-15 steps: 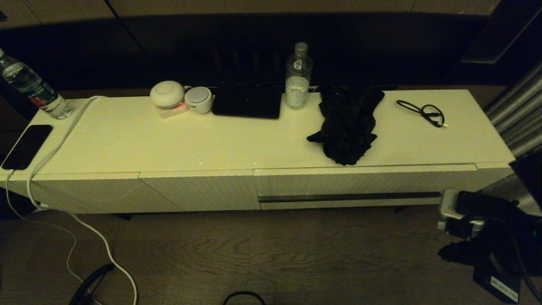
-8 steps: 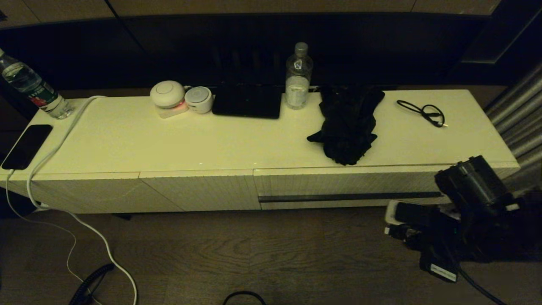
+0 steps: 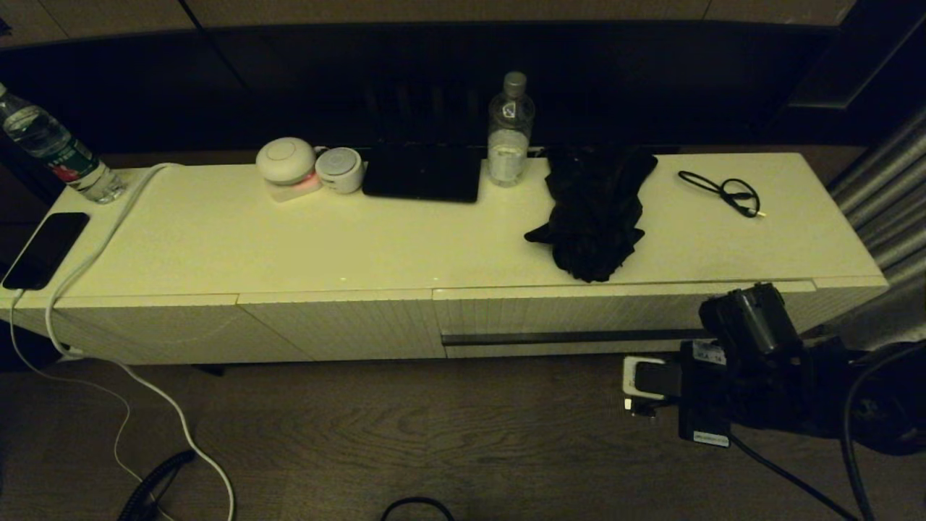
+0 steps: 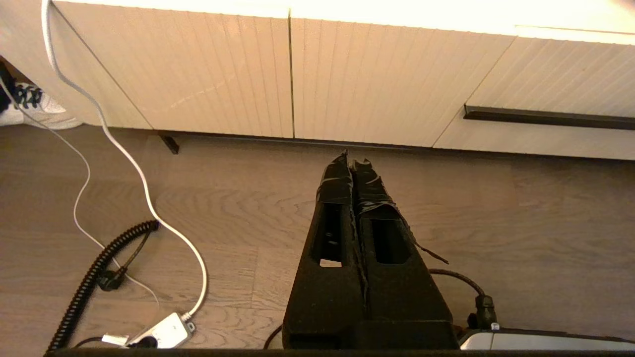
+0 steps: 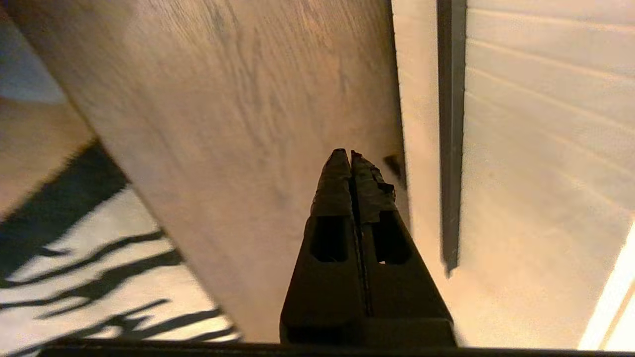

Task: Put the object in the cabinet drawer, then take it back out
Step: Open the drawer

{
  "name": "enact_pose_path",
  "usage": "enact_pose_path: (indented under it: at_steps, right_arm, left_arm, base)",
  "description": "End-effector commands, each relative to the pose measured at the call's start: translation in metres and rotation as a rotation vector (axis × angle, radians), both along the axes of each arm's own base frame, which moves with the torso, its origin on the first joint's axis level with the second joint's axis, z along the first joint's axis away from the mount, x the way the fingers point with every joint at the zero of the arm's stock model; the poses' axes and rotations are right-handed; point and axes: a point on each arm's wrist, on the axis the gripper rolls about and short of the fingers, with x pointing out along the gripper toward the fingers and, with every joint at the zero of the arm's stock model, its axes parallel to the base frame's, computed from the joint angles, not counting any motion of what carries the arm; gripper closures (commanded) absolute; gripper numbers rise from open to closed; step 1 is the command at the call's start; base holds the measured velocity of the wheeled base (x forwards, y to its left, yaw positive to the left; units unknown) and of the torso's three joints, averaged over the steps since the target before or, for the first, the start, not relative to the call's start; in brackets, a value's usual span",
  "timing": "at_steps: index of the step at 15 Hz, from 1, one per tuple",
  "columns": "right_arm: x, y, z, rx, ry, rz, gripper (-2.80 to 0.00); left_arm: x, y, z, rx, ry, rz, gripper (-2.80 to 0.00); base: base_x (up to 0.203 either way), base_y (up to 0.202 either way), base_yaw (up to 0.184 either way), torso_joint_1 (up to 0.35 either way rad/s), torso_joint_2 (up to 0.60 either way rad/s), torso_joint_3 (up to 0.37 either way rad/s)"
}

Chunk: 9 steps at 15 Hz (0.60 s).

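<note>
The black umbrella (image 3: 593,213) lies bunched on the cabinet top, right of centre, with nothing touching it. Below it the cabinet drawer (image 3: 579,311) is closed, and its dark handle strip (image 3: 571,337) runs across the ribbed front. My right gripper (image 3: 640,383) hangs low over the floor in front of the drawer's right part, pointing nearly straight down. In the right wrist view this gripper (image 5: 346,153) is shut and empty, with the handle strip (image 5: 450,124) close alongside. My left gripper (image 4: 351,159) is shut and empty over the floor, facing the cabinet front, out of the head view.
On the cabinet top stand a water bottle (image 3: 510,134), a flat black box (image 3: 423,174), two round white devices (image 3: 304,170), a thin black cable (image 3: 723,189), a phone (image 3: 45,250) and another bottle (image 3: 54,148). A white cable (image 3: 108,347) and a coiled black cord (image 3: 155,477) lie on the floor.
My right arm has swung in from the far right edge, moving left along the drawer front to below the right end of the handle strip. The umbrella and drawer are unchanged.
</note>
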Motion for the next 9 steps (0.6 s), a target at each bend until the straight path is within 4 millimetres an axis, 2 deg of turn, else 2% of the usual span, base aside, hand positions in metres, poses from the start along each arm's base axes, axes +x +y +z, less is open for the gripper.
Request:
enact_pose_path:
  at_steps: [1,9]
  right_arm:
    - [0.007,-0.001,-0.017,-0.036,0.018,0.04,0.0]
    - [0.028,0.013,-0.06,-0.063,-0.099,0.156,0.0]
  left_arm:
    - [0.0,0.0,0.0,0.0,-0.002,0.001,0.0]
    - [0.0,0.0,0.0,0.0,-0.002,0.001,0.0]
  base:
    - [0.0,0.0,0.0,0.0,0.0,0.0]
    - [0.0,0.0,0.0,0.0,0.0,0.0]
